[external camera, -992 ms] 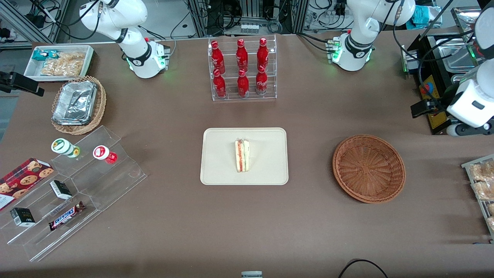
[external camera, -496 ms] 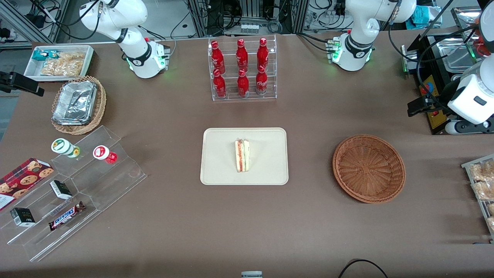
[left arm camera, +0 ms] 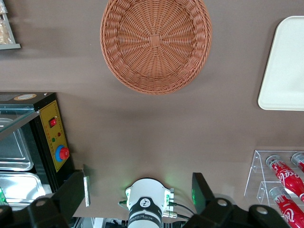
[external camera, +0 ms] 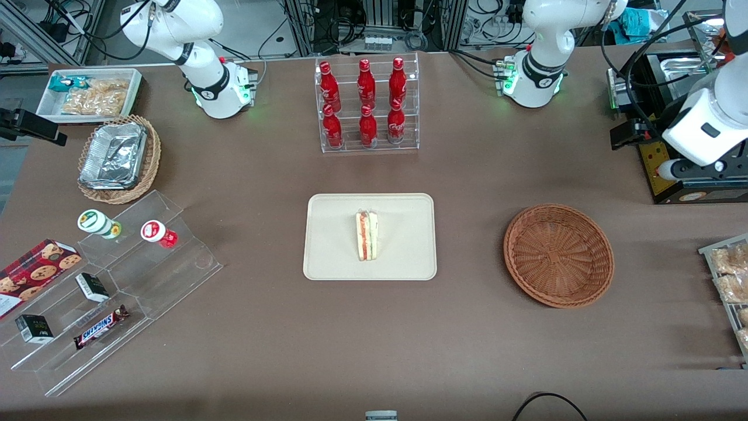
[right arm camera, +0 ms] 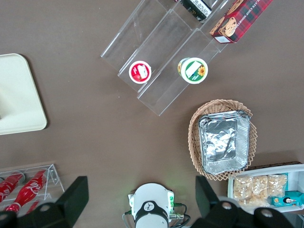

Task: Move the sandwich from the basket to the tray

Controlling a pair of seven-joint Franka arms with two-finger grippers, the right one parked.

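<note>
Sandwich (external camera: 367, 235): wedge, clear-wrapped, stood on its edge mid-tray (external camera: 333, 257), tray at table centre. Judged light, soft; bread crushes easily, film prob. slippery. Best hold: across the flat bread faces near the thick end, light squeeze only.

Basket (external camera: 558, 255): held nothing, stood on the table well apart from tray, toward working arm's end.

Tool (left arm camera: 140, 190): raised high above the table edge at working arm's end, near the black box (external camera: 663, 169). Fingers (left arm camera: 202, 190) spread wide, nothing held.

Task judged done.
</note>
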